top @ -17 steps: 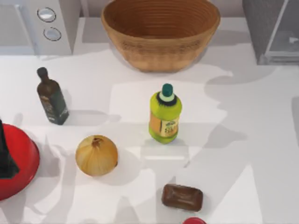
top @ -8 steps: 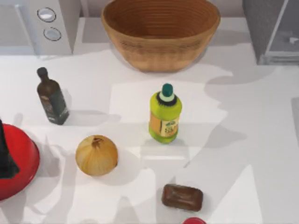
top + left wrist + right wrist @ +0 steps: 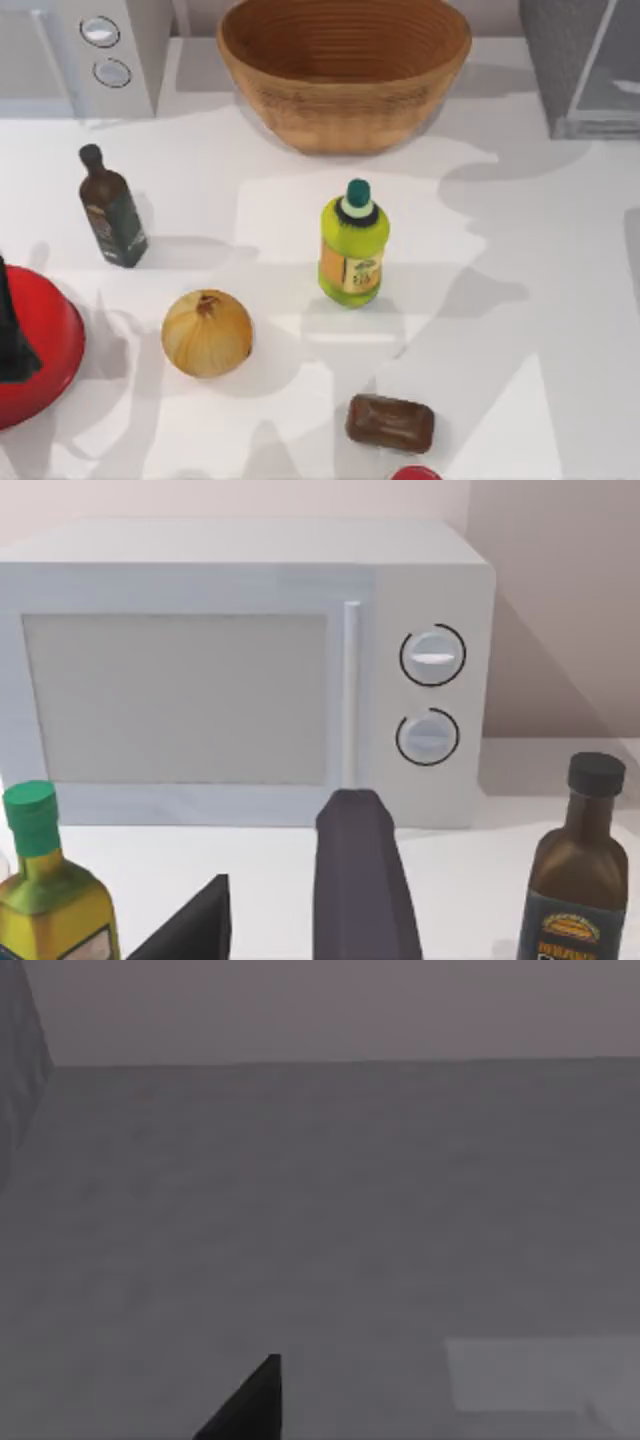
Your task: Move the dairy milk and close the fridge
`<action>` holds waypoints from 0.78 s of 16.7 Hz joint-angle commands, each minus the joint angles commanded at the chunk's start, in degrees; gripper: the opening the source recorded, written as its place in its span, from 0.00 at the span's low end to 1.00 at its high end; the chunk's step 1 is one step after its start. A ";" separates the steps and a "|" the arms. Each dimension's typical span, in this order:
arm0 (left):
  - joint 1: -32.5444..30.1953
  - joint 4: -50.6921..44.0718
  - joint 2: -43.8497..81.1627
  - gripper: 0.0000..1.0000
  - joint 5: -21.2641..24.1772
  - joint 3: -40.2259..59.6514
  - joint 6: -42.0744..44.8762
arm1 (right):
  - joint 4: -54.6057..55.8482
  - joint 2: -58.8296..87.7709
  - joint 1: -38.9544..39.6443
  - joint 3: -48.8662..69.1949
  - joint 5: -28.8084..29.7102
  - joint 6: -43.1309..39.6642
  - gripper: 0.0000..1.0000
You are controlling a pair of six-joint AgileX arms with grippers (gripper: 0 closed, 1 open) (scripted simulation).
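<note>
Grey fridge [image 3: 585, 65] top-right, door ajar; L/R jaws' state can't tell.

On my left wrist camera I see my left gripper [image 3: 290, 910] as two matte fingers: one a dark grey-purple, rounded, smooth bar [image 3: 360, 880], the other a black wedge with a sharp tip beside it. No screws, cables or markings are visible. On the right wrist camera, my right gripper shows one black pointed finger [image 3: 250, 1405].
</note>
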 joint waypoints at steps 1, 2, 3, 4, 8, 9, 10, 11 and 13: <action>0.00 0.00 0.00 1.00 0.00 0.00 0.00 | 0.00 0.00 0.00 0.00 0.00 0.00 1.00; 0.00 0.00 0.00 1.00 0.00 0.00 0.00 | 0.00 0.00 0.00 0.00 0.00 0.00 1.00; 0.00 0.00 0.00 1.00 0.00 0.00 0.00 | 0.00 0.00 0.00 0.00 0.00 0.00 1.00; 0.00 0.00 0.00 1.00 0.00 0.00 0.00 | 0.00 0.00 0.00 0.00 0.00 0.00 1.00; 0.00 0.00 0.00 1.00 0.00 0.00 0.00 | 0.00 -0.06 0.10 -0.01 0.00 0.00 1.00; 0.00 0.00 0.00 1.00 0.00 0.00 0.00 | -0.10 -0.63 0.16 -0.39 0.02 0.01 1.00; 0.00 0.00 0.00 1.00 0.00 0.00 0.00 | -0.32 -1.82 0.28 -1.19 0.06 0.01 1.00; 0.00 0.00 0.00 1.00 0.00 0.00 0.00 | -0.64 -3.62 0.46 -2.40 0.12 0.02 1.00; 0.00 0.00 0.00 1.00 0.00 0.00 0.00 | -1.59 -9.05 0.97 -5.98 0.31 0.06 1.00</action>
